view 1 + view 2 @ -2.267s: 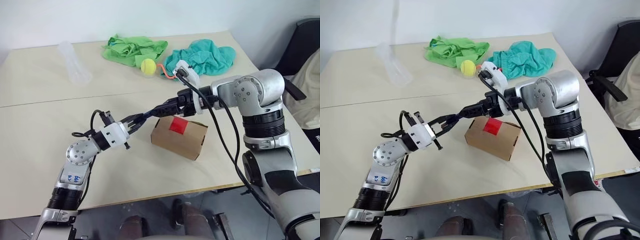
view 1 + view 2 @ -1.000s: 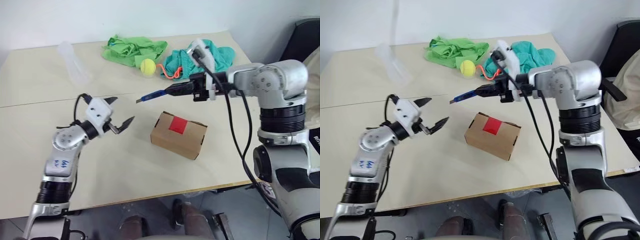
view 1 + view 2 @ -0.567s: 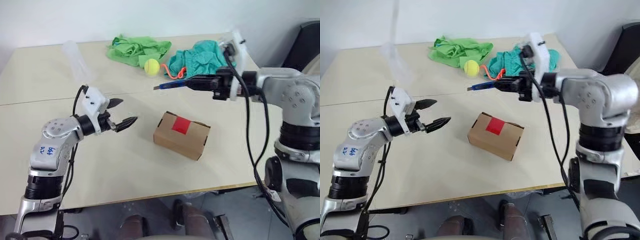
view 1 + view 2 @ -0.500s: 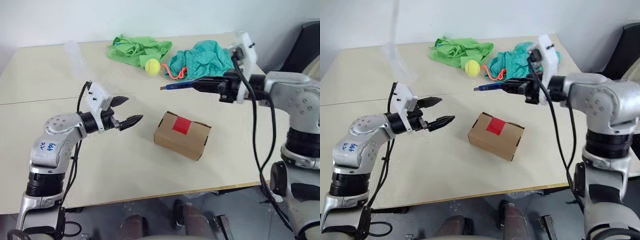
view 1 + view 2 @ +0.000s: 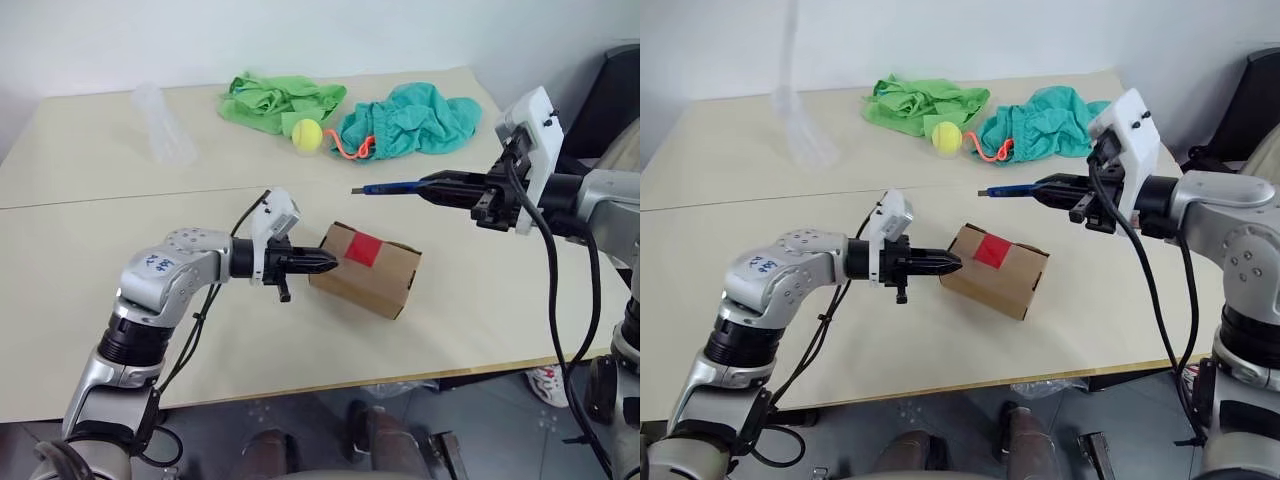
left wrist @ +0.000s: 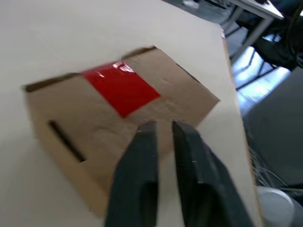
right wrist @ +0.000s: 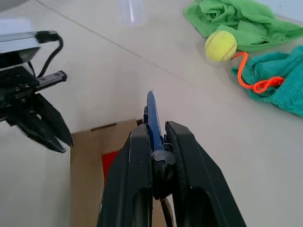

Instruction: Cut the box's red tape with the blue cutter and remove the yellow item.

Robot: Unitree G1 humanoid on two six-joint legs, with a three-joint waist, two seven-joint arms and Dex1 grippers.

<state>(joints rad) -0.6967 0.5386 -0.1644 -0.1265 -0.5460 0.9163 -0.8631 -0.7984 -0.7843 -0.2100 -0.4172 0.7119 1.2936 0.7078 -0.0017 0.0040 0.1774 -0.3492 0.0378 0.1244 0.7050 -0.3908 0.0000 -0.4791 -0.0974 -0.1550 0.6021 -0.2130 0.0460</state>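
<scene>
Jaws pinch blue cutter (image 7: 151,118) — wrist view reveals box (image 7: 102,146) beneath.

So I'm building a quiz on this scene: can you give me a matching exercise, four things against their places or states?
Things:
1. blue cutter
2. red tape
3. tennis ball
4. left tool

Places or states:
A. between the two green cloths
B. on top of the box
C. shut, tip at the box's side
D. held in the right tool, above the table

Pairs: 1-D, 2-B, 3-A, 4-C

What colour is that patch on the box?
Bright red tape patch on the brown cardboard box, clearest in left wrist view.
</scene>
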